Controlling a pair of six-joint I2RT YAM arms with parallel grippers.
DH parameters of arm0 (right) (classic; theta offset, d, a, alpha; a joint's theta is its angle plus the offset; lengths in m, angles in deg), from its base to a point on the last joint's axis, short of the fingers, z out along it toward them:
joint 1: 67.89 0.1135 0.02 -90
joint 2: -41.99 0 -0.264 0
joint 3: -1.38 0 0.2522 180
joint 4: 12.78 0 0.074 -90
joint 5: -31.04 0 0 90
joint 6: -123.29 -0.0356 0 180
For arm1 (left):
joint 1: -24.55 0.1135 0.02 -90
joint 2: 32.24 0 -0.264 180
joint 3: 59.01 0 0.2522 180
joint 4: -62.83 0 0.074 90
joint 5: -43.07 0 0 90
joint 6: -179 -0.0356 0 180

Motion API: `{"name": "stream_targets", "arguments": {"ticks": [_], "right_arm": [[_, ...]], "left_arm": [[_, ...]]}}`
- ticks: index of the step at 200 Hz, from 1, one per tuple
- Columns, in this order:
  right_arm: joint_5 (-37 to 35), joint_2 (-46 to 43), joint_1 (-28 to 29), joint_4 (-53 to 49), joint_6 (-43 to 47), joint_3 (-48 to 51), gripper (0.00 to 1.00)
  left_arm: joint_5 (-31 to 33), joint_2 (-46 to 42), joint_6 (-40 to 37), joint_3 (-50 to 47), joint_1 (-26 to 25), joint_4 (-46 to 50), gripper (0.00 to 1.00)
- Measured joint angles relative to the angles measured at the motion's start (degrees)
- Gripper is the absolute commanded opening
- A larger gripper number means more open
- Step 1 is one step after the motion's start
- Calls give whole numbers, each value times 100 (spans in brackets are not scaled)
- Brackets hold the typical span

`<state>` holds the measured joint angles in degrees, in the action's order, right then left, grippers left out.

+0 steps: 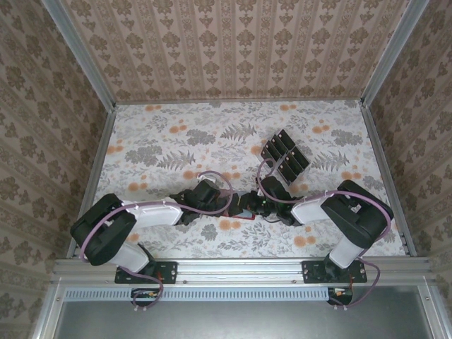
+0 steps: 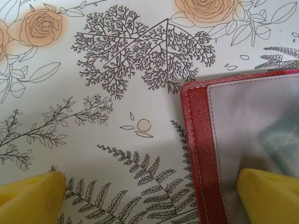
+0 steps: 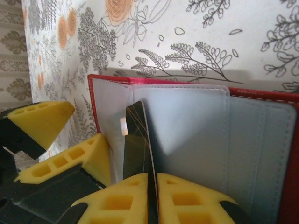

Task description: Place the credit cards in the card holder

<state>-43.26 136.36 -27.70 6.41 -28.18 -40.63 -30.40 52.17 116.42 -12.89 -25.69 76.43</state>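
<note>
The red card holder (image 3: pixel 261 154) lies open on the table, greyish inner face up; its stitched red edge (image 2: pixel 201 154) shows in the left wrist view. My right gripper (image 3: pixel 154 198) is shut on one black credit card (image 3: pixel 138 140), held on edge with its far end against the holder's inner pockets. My left gripper (image 2: pixel 149 198) is open and straddles the holder's left edge, one finger (image 2: pixel 268 196) over the inner face, the other over the tablecloth. Both grippers meet at the table's front centre, left (image 1: pixel 232 203), right (image 1: pixel 258 205). Several more credit cards (image 1: pixel 286 157) lie grouped behind them.
A floral tablecloth (image 1: pixel 176 141) covers the table, which is walled in by patterned panels on three sides. The left gripper's yellow fingers (image 3: pixel 42 121) sit close beside the held card. Both arm bases stand at the front rail (image 1: pixel 233 272).
</note>
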Motion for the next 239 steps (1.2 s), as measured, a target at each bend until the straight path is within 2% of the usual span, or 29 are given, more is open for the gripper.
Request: {"name": "stream_targets", "arguments": {"ticks": [8, 239], "right_arm": [[4, 0, 0, 0, 15, 0, 0], [-439, -267, -15, 184, -31, 367, 0]], "left_arm": [[0, 0, 0, 0, 0, -2, 100], [48, -352, 435, -361, -284, -13, 100]]}}
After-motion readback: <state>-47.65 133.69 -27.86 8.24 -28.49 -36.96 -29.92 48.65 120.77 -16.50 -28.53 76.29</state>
